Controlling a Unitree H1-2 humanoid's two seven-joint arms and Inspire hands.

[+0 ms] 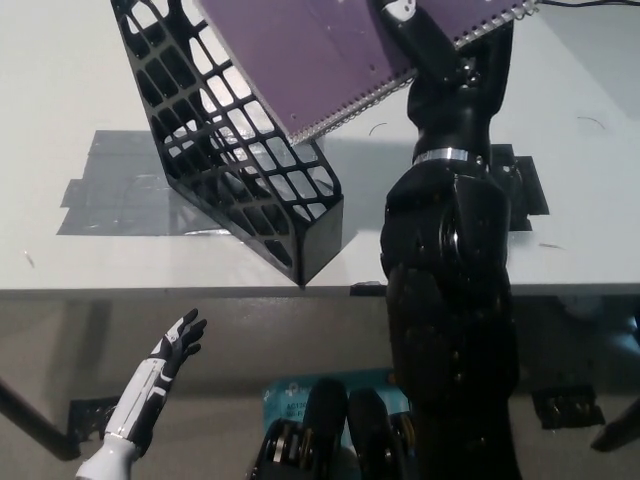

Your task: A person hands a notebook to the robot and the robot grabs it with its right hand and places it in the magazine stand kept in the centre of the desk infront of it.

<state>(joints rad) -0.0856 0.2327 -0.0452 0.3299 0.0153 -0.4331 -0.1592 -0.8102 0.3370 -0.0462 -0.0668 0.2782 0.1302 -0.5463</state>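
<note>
Notebook (330, 50), purple, spiral-bound, hangs above the stand (240, 170), tilted, lower corner over the stand's open top. Not inside yet. Right hand (425, 40) is closed on the notebook near its spiral-bound edge, fingers wrapped across the cover; the grip sits high, likely so the free lower end can enter the slot first. Black arm rises just right of the stand. Stand rests on the desk (60, 90), leaning back, on grey tape patches (110, 190), which probably mark its spot. Left hand (170, 355) idles below the stand, under the desk edge, fingers spread, holding nothing. Judged step: lining up for insertion.
</note>
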